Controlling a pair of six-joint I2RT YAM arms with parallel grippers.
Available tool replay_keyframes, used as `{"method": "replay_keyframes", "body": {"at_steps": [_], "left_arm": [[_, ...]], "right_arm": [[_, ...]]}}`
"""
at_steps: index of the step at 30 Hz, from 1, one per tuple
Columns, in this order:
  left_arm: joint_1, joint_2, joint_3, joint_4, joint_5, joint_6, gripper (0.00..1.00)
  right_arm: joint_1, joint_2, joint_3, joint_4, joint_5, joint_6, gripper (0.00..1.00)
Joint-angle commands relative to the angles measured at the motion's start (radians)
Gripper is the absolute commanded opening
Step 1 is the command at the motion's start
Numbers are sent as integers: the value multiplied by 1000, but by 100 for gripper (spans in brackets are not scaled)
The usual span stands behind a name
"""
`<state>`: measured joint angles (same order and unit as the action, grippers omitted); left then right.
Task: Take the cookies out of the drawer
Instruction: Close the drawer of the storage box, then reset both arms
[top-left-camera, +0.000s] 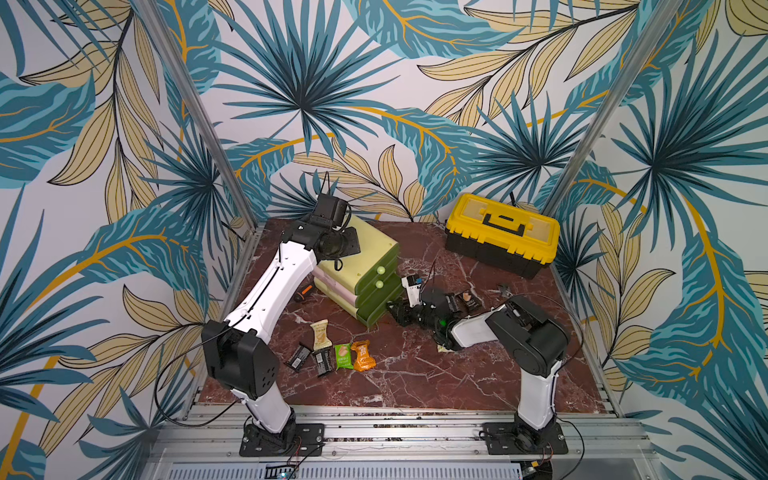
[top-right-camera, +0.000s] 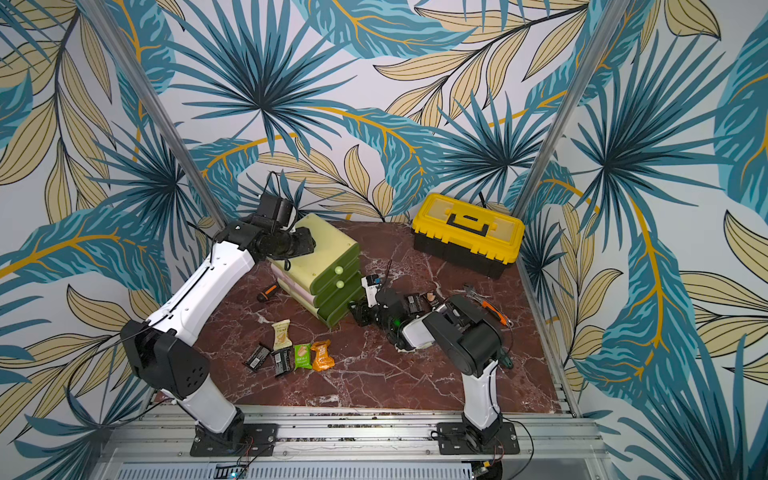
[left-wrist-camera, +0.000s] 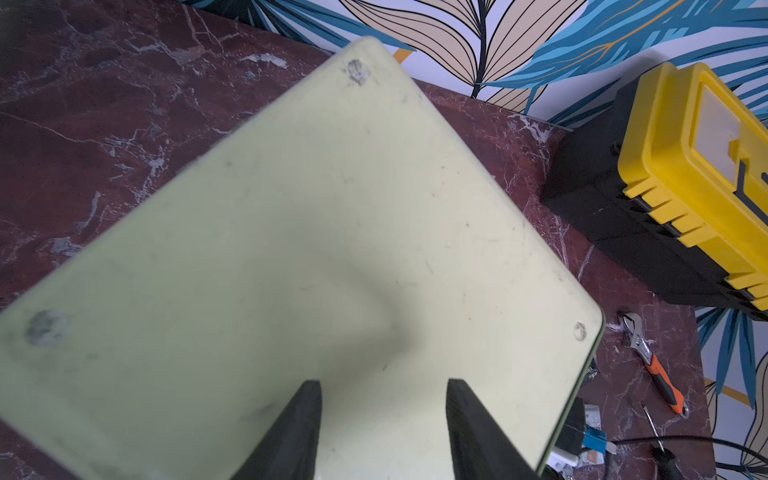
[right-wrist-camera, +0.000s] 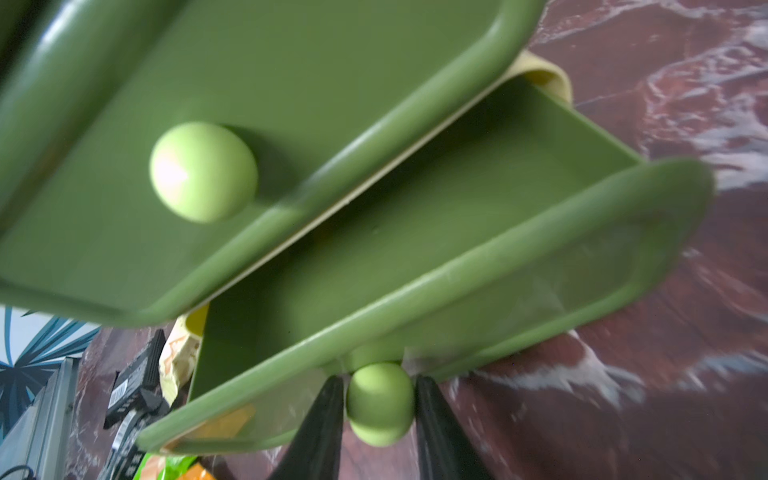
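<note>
Right wrist camera looks straight at the right gripper (right-wrist-camera: 379, 384), whose two black fingers (right-wrist-camera: 324, 424) are squeezed onto the round pale-green knob (right-wrist-camera: 380, 409) of the bottom drawer (right-wrist-camera: 457, 232) — the knob sits snug between them. That drawer stands partly pulled out of the drawer cabinet (top-left-camera: 368, 249), under another drawer front (right-wrist-camera: 249, 104).

From the left wrist camera, the left gripper (left-wrist-camera: 382, 384) hangs over the cabinet's pale flat top with its fingers spread and nothing between them. Whether the tips press on the top I cannot tell.

In both top views, five cookies (top-left-camera: 343, 356) lie on the marble table (top-left-camera: 415, 374) in a loose row in front of the cabinet, near the left arm — one cream-yellow, two black, one bright green, one orange, the green and orange touching. Two more packets (top-right-camera: 413, 302), dark ones, lie just behind the right wrist. A yellow toolbox (top-left-camera: 500, 232) sits at the back by the wall, and an orange-handled wrench (top-right-camera: 494, 309) lies near the right arm's elbow.
</note>
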<state>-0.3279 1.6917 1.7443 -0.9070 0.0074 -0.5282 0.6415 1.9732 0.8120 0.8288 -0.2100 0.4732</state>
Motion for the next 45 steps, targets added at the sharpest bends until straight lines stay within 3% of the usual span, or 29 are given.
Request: {"method": "replay_keyframes", "body": {"at_steps": [1,15,21,25,30,34,38,40,45], "left_arm": [[-3,36,-5,-67,15,-7,52],[-2,36,-3,-68,18,-4,52],[-1,-5,12,-44,-33,-12,57],[0,-122,-12,53,-168,-28,68],[8,-380,-246,330,-388,-3,80],[67,-569,-488,511,-508,83,92],[161,-678,-724,620,-585,167,100],[192,-707,-846,715,-595,227,100],[273,-733,-1119,965,-448,286,100]], "right_arm": [[11,45,53,9,5,16,32],[20,141,192,-10,15,23,33],[21,26,77,-15,37,-16,39],[19,-149,-62,-66,73,-69,42],[14,-447,-198,-256,194,-152,42],[-6,-713,-238,-483,474,-250,48],[-142,-888,-241,-653,657,-298,57],[-241,-938,-241,-708,695,-299,62],[-420,-921,-234,-728,779,-367,71]]}}
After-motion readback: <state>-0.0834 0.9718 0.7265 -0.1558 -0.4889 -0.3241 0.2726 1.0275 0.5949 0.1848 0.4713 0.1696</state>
